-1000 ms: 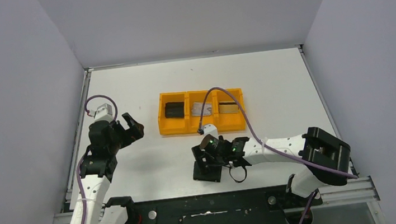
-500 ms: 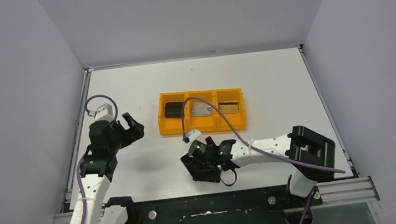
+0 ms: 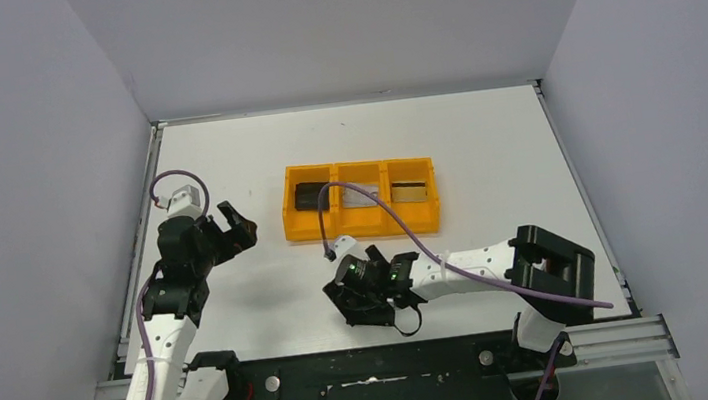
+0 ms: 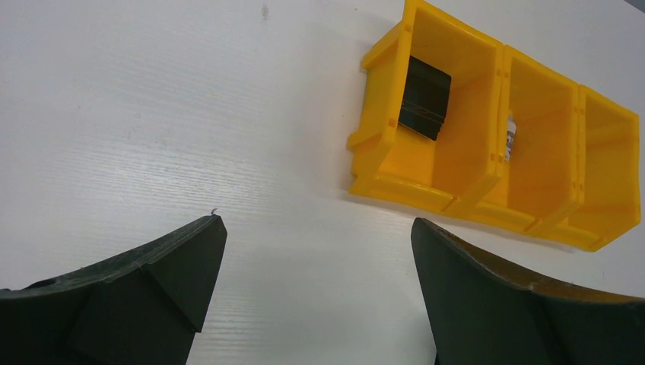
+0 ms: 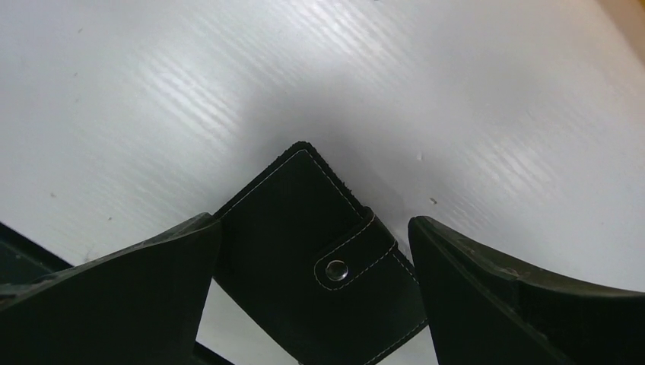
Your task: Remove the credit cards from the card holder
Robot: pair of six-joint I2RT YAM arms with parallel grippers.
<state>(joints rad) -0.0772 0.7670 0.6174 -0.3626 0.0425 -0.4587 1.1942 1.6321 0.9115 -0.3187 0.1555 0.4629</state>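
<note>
Card holder closed on table beneath low, wide-open right hand; left hand aloft, equally open.

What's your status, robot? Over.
Left gripper open, empty. Right gripper open over the shut wallet. Silver card and gold card lie in the tray. Nothing blocking.

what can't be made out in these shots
- right wrist view: card holder lies closed, so its inside is hidden; the frame's bottom edge crops it.
- top view: right gripper covers most of the holder.
- left wrist view: tray walls hide the gold card, leaving a sliver of the silvery card.
</note>
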